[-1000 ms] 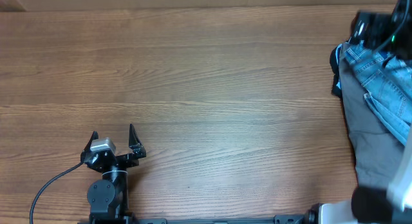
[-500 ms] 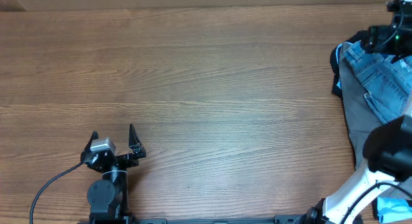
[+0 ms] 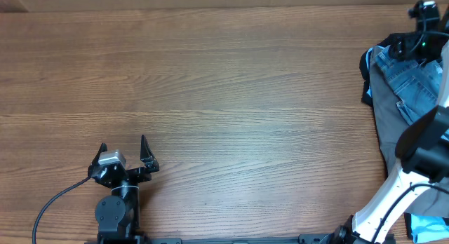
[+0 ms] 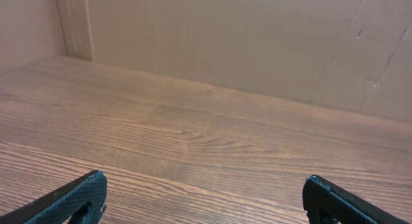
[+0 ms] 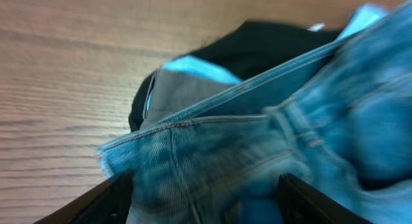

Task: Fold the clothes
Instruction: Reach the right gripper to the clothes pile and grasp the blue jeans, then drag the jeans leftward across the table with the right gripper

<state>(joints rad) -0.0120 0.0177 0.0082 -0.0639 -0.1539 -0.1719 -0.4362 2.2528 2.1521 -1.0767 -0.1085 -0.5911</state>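
The jeans [image 3: 415, 86] lie heaped on grey trousers [image 3: 387, 132] at the table's [image 3: 224, 97] right edge. The right gripper [image 5: 206, 188] straddles the denim waistband, jaws apart (view blurred) — whether it pinches, I cannot tell. The left gripper [image 4: 205, 182] gapes wide, holding nothing — well apart from the pile.

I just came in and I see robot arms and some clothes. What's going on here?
A two-armed robot is meant to fold clothes on a wooden table. The right gripper reaches into a heap at the table's right edge, with light-blue denim jeans between its fingers; it's too blurry to tell if it grips them. The left gripper sits open, far away, holding nothing. Nothing is folded yet.
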